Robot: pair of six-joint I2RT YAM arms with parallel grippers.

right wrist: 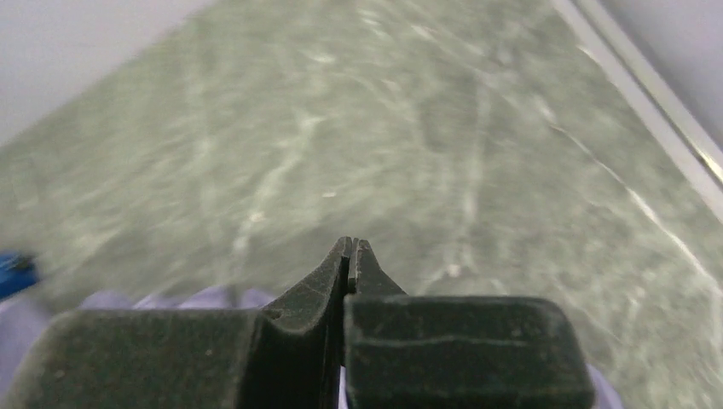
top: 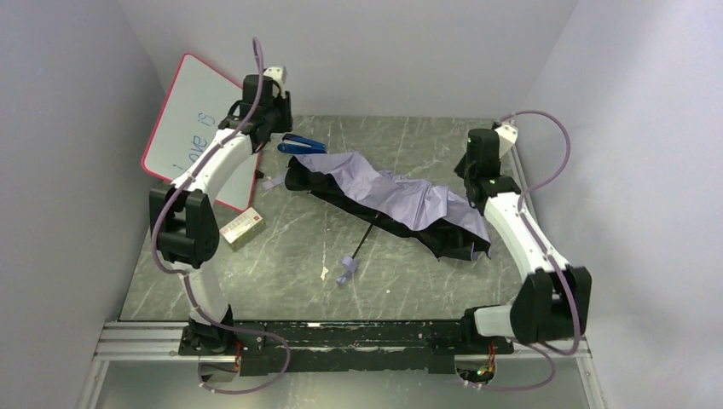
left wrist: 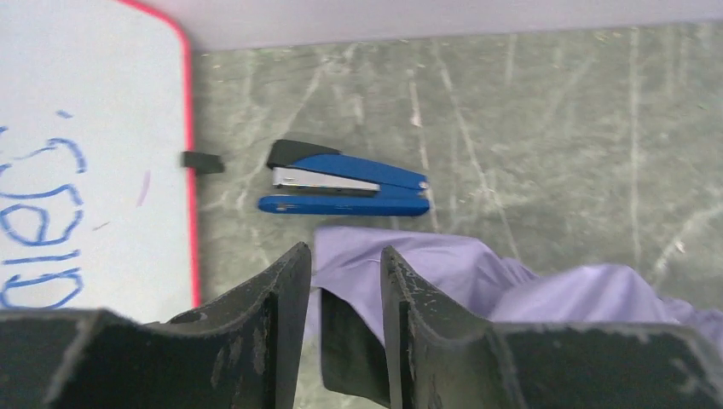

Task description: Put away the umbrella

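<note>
Sprawled half-collapsed and slantwise across the middle of the desk (top: 409,141): the umbrella (top: 388,200), lilac side up, black fabric spilling along its near edge. Far-left end just beside the blue stapler (left wrist: 345,179); right end reaching up to the right arm. Dark shaft poking toward the near edge, ending in the lilac handle (top: 345,269), flat on the desk.

Over the far-left end, the left gripper (left wrist: 345,252): jaws a little apart, a fold of black and lilac fabric seen through the gap, well beneath them, not pinched. Over the right part, the right gripper (right wrist: 351,244): jaws pressed together on nothing, lilac fabric under it, bare desk ahead out to the right rim.

Propped at the left wall, a whiteboard (top: 192,119); just below it, a small box (top: 241,228). Bare desk behind the umbrella up to the back wall, and in front down to the near rail (top: 358,336), either side of the handle.
</note>
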